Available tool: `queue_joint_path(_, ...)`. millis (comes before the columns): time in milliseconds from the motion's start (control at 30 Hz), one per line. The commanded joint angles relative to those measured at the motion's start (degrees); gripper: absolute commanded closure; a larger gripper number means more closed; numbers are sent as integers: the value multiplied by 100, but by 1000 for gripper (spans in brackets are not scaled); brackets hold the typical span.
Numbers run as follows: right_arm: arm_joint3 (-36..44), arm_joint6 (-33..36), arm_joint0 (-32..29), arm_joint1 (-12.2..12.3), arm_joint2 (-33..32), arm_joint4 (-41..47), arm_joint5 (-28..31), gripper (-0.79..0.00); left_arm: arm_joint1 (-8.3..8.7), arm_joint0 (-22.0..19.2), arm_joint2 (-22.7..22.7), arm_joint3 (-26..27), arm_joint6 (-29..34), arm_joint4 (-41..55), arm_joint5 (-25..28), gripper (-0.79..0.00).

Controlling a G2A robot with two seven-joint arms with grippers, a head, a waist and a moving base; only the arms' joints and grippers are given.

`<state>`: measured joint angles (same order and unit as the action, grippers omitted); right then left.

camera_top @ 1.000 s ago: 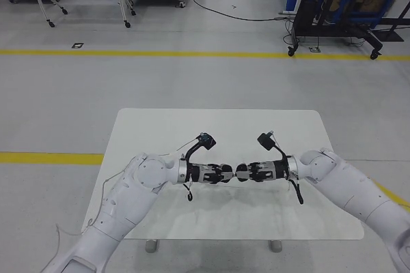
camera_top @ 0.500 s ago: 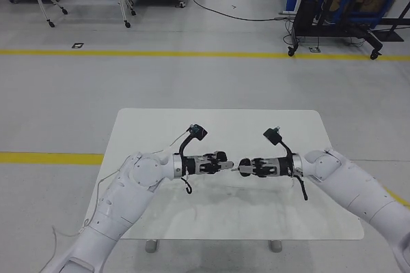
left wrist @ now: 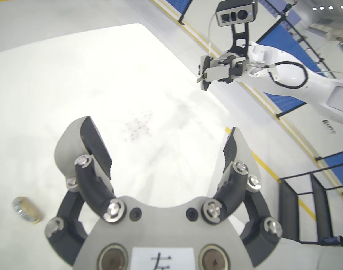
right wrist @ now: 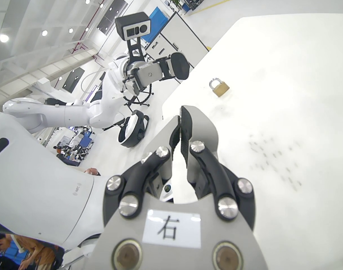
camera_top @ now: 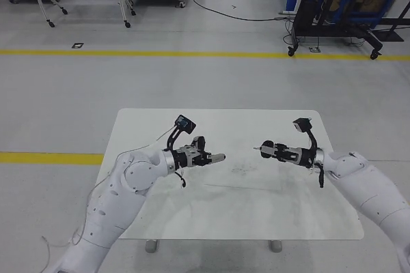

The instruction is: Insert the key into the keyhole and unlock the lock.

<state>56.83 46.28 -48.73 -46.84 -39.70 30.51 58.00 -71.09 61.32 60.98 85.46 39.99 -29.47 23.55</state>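
The left pincer (left wrist: 160, 128) is spread wide, its ribbed pads (left wrist: 96, 144) well apart and nothing between them. It hangs above the desk (camera_top: 150, 126), pointing across toward the other arm.

The right pincer (right wrist: 182, 115) is pressed together, pad against pad. In the left wrist view a tiny pale sliver shows at its tips, too small to say whether it is the key. This pincer is also above the desk, and from above the two pincers face each other over the middle of the desk with a clear gap between them.

The lock (right wrist: 219, 87), a small brass padlock with a silver loop, lies flat on the desk. Neither pincer touches it. It rests near one edge of the desk, on the left pincer's side and lower than that pincer. In the left wrist view it lies on the desk off to one side of that pincer's base. Whether its loop is sprung or seated cannot be told.

Faint grey scuff marks (right wrist: 275, 158) dot the desk top between the two pincers. Beyond the desk, yellow lines (camera_top: 191, 52) run across the pale floor.
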Motion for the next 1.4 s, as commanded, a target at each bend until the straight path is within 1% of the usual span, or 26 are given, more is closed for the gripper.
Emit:
queue_joint_path(0, -59, 0, -29, -35, -154, -13, 0, 0, 92, 227, 264, 315, -11, -829, -574, -785)
queue_joint_path(33, -109, -13, -48, -54, -223, 6, 0, 0, 126, 376, 379, 464, -25, -1001, -738, -785)
queue_joint_path(100, -219, -37, -81, -103, -326, 63, 0, 0, 189, 619, 616, 718, -13, -1186, -900, -785)
queue_joint_path(167, -333, -43, -85, -159, -399, 78, 0, 0, 233, 780, 768, 812, 78, -1304, -1005, -785)
queue_joint_path(233, -474, -48, -69, -211, -455, 7, 0, 0, 253, 830, 761, 769, 300, -1510, -1193, -785)
queue_joint_path(333, -474, -48, -69, -211, -455, 7, 0, 0, 230, 714, 561, 668, 608, -1743, -1571, -785)
queue_joint_path(400, -474, -48, -69, -211, -455, 7, 0, 0, 196, 560, 358, 549, 806, -1776, -1667, -785)
queue_joint_path(567, -474, -48, -69, -211, -455, 7, 0, 0, 90, 93, -95, -47, 1135, -1850, -1947, -785)
queue_joint_path(633, -474, -48, -69, -211, -455, 7, 0, 0, 56, -58, -218, -261, 1177, -1944, -2073, -754)
queue_joint_path(700, -474, -48, -69, -211, -455, 7, 0, 0, 32, -164, -281, -455, 1148, -2036, -2210, -754)
queue_joint_path(733, -474, -48, -69, -211, -455, 7, 0, 0, 20, -204, -313, -518, 1135, -2049, -2236, -739)
queue_joint_path(800, -474, -48, -69, -211, -455, 7, 0, 0, -1, -268, -352, -654, 1069, -2055, -2267, -680)
queue_joint_path(833, -474, -48, -69, -211, -455, 7, 0, 0, -10, -299, -372, -717, 1038, -2063, -2275, -671)
queue_joint_path(867, -474, -48, -69, -211, -455, 7, 0, 0, -20, -328, -387, -769, 1000, -2059, -2287, -625)
queue_joint_path(933, -474, -48, -69, -211, -455, 7, 0, 0, -40, -379, -425, -868, 954, -2082, -2340, -591)
queue_joint_path(1033, -474, -48, -69, -211, -455, 7, 0, 0, -72, -479, -518, -1010, 998, -2113, -2351, -582)
queue_joint_path(1100, -474, -48, -69, -211, -455, 7, 0, 0, -94, -543, -571, -1125, 1022, -2102, -2325, -554)
queue_joint_path(1200, -474, -48, -69, -211, -455, 7, 0, 0, -127, -625, -652, -1257, 1048, -2097, -2317, -551)
queue_joint_path(1267, -474, -48, -69, -211, -455, 7, 0, 0, -144, -665, -683, -1325, 1046, -2091, -2316, -529)
queue_joint_path(1300, -474, -48, -69, -211, -455, 7, 0, 0, -152, -684, -698, -1355, 1050, -2092, -2314, -502)
queue_joint_path(1367, -474, -48, -69, -211, -455, 7, 0, 0, -165, -720, -721, -1400, 1043, -2112, -2316, -499)
